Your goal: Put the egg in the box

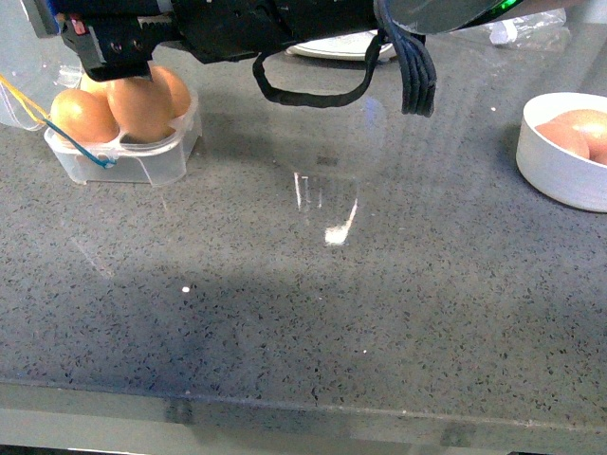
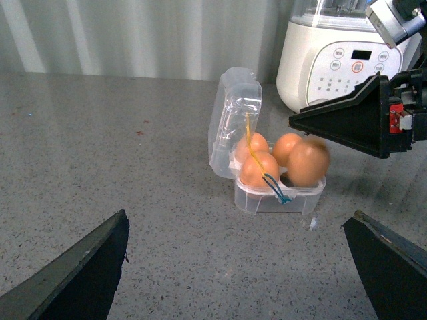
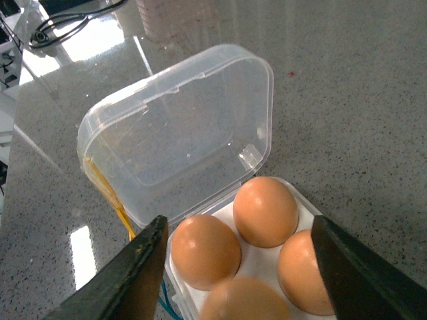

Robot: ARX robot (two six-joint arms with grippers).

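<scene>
The box (image 1: pixel 123 163) stands open at the far left of the counter, its clear lid (image 3: pixel 180 133) tipped back. Several orange-brown eggs fill its cells. One egg (image 3: pixel 243 300) lies nearest the right wrist camera, directly between the spread fingers; in the left wrist view this egg (image 2: pixel 308 163) sits in the front cell just under the black fingers. My right gripper (image 3: pixel 238 221) hovers open over the box (image 2: pixel 277 199), gripping nothing. My left gripper (image 2: pixel 238 217) is open low over bare counter, a short way in front of the box.
A round white bowl (image 1: pixel 560 180) holding more eggs (image 1: pixel 569 133) stands at the right. A white appliance (image 2: pixel 333 60) stands behind the box. The appliance's base shows at the back. My right arm (image 1: pixel 285 19) spans the far side.
</scene>
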